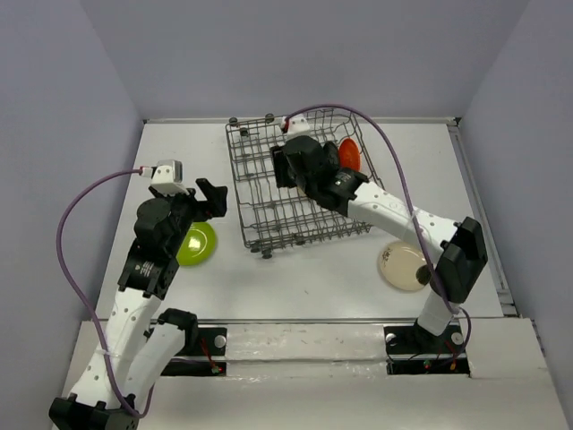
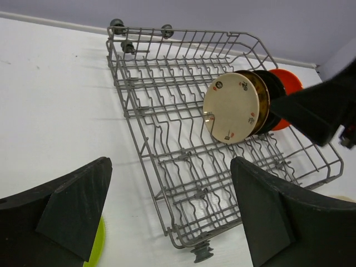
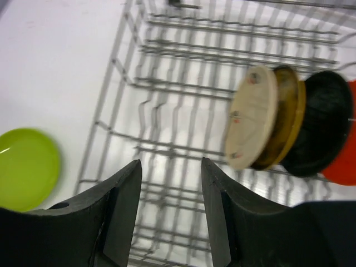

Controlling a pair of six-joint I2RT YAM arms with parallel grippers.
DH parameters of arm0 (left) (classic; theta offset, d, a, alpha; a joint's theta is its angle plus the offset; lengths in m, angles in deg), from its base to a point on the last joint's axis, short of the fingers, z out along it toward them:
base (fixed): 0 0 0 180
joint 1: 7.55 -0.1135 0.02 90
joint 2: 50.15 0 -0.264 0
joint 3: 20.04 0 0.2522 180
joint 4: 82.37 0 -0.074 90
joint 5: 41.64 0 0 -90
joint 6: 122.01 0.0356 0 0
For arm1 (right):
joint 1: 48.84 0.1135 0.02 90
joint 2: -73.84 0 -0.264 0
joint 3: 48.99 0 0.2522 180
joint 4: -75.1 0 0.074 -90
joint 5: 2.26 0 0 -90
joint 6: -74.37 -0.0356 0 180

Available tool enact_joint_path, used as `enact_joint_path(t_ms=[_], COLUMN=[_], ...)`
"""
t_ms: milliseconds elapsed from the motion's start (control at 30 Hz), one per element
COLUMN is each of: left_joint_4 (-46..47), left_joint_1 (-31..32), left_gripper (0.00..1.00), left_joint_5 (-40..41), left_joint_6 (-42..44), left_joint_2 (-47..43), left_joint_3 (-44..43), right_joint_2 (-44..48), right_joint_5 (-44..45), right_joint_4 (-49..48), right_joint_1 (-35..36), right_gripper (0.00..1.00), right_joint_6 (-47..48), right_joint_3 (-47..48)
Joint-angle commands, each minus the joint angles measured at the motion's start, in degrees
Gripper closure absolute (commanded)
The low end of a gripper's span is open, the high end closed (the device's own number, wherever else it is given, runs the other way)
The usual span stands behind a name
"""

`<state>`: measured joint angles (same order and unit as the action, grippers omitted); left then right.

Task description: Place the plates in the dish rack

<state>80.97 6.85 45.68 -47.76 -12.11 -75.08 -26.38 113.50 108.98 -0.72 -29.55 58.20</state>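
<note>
Lime green plate (image 1: 197,244) lies left of the dish rack (image 1: 255,179), with a cream plate (image 1: 403,266) off its near right corner. At the rack's left the left gripper (image 2: 169,164) hangs empty, jaws wide. Over the rack the right gripper (image 3: 171,167) is empty, jaws narrowly parted. Upright at its far right stand a marked cream plate (image 2: 233,108), brown plate (image 3: 289,122), black plate (image 3: 322,125) and orange plate (image 3: 345,161).

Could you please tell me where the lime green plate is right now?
In the top view the lime green plate lies flat on the table, outside the dish rack, just left of its near-left corner, partly hidden by the left arm.
</note>
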Motion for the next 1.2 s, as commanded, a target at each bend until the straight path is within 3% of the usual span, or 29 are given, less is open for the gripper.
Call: enact_joint_path(t_ms=[0, 133, 267, 400, 700, 900, 1167], left_joint_4=[-2.4, -6.2, -10.9, -14.8, -21.9, -24.1, -24.9], left_joint_1=[-0.8, -0.9, -2.7, -14.5, -25.6, -31.0, -32.8], left_gripper=[0.02, 0.03, 0.02, 0.01, 0.01, 0.01, 0.07], left_joint_5=[12.2, 16.0, 14.5, -1.0, -2.2, -3.4, 2.1], left_joint_6=[0.5, -2.7, -8.1, -10.6, -19.9, -19.9, -22.3], left_joint_2=[0.6, 3.3, 6.7, 9.4, 18.1, 29.0, 29.2], left_joint_3=[-1.3, -1.5, -2.1, -0.2, 2.7, 3.3, 3.4], right_joint_2=[2.1, 5.6, 10.4, 15.9, 24.3, 29.3, 32.5], right_joint_5=[-9.1, -13.4, -18.2, -18.5, -15.1, -15.0, -14.2], right_joint_4=[-8.7, -10.5, -11.3, -12.5, -13.7, -13.7, -13.6], right_joint_1=[7.2, 7.7, 7.7, 7.7, 7.7, 7.7, 7.7], right_gripper=[0.49, 0.50, 0.50, 0.50, 0.49, 0.49, 0.49], right_joint_6=[-2.9, -3.2, -2.0, -0.7, -0.3, -1.0, -0.9], right_joint_3=[-4.7, -7.9, -14.7, -20.0, -29.1, -32.0, -34.4])
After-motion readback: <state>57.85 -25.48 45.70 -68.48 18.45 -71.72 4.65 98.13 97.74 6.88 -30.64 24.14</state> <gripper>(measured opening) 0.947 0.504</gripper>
